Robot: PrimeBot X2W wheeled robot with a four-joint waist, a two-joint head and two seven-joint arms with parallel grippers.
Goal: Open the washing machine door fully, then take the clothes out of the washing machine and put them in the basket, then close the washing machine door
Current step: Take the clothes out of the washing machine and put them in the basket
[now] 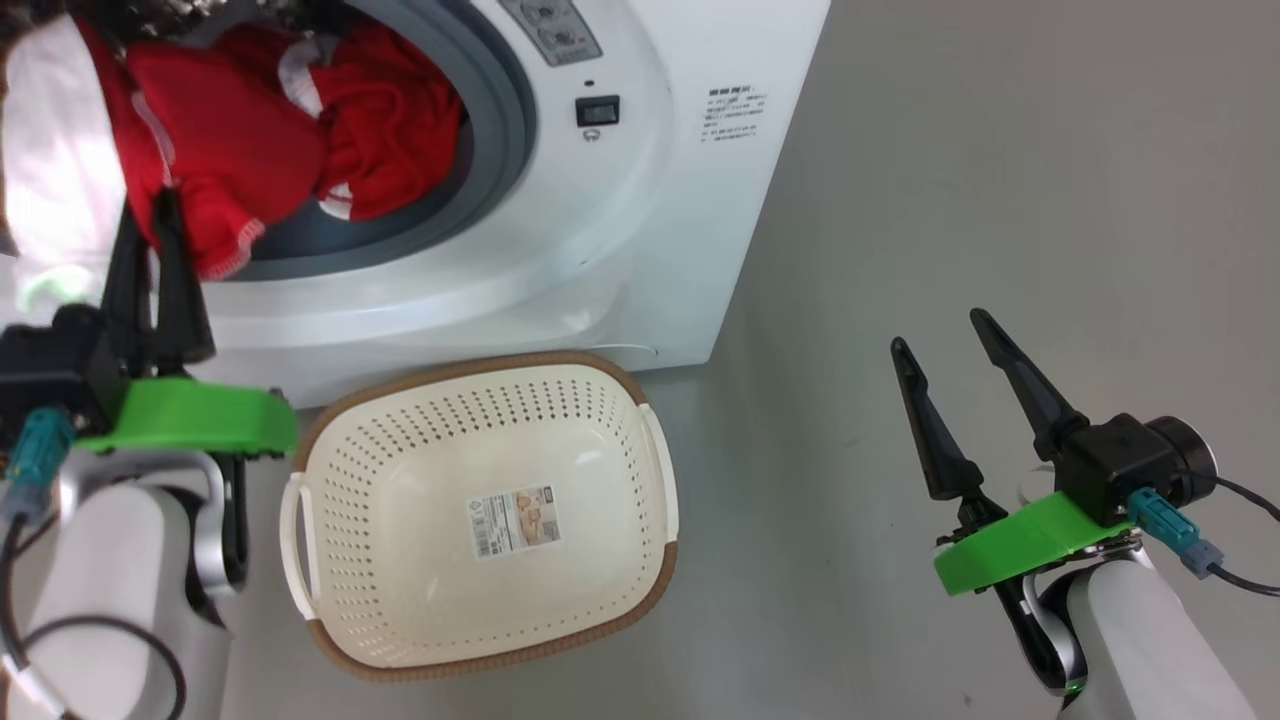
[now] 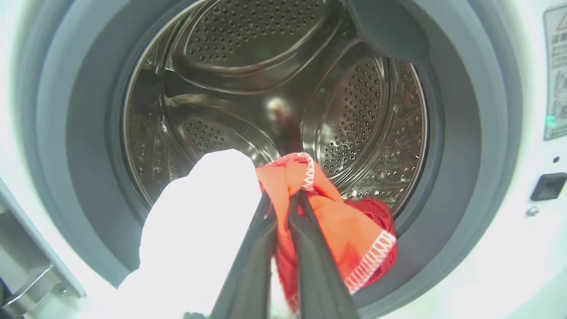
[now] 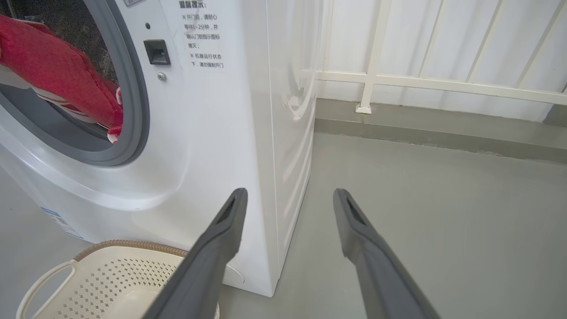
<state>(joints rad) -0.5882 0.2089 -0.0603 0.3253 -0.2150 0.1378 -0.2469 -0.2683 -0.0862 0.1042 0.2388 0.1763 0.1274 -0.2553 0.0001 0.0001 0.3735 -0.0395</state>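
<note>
1. The big white front-loading washing machine (image 1: 640,200) stands on the grey concrete floor (image 1: 1000,200) with its mouth open. Bright red clothes (image 1: 230,130) with thin white trim spill over the grey rubber gasket (image 1: 512,110) at the lower edge of the opening.
2. The left gripper (image 1: 148,205) is up at that opening, its two long dark fingers clenched on a fold of the red fabric. From the head view the tips are sunk into the cloth.
3. The left wrist view looks straight along those fingers. A red hem with white zigzag stitching is pinched between them. Behind it gleams the perforated steel drum (image 2: 266,66), which the laundry mostly hides from the head view.
4. Just left of the fingers in that wrist view sits a glaring white mass (image 2: 199,212). It is washed out by the light. It is probably the white part of a garment, but I can't be sure.
5. The small cream-white perforated plastic basket (image 1: 480,365) with a brown woven-look rim sits on the floor close in front of the machine, below the opening. The head view takes in all of it, including the label sticker (image 1: 513,520) on its bottom.
6. The right gripper (image 1: 940,330) is released, fingers spread wide with nothing between them. It hangs over the floor, well apart from the basket, off to its right.
7. The right wrist view adds the machine's plain side panel, a printed notice (image 3: 201,35) on its front, one corner of the basket, and a white railing (image 3: 376,79) along the far wall.
</note>
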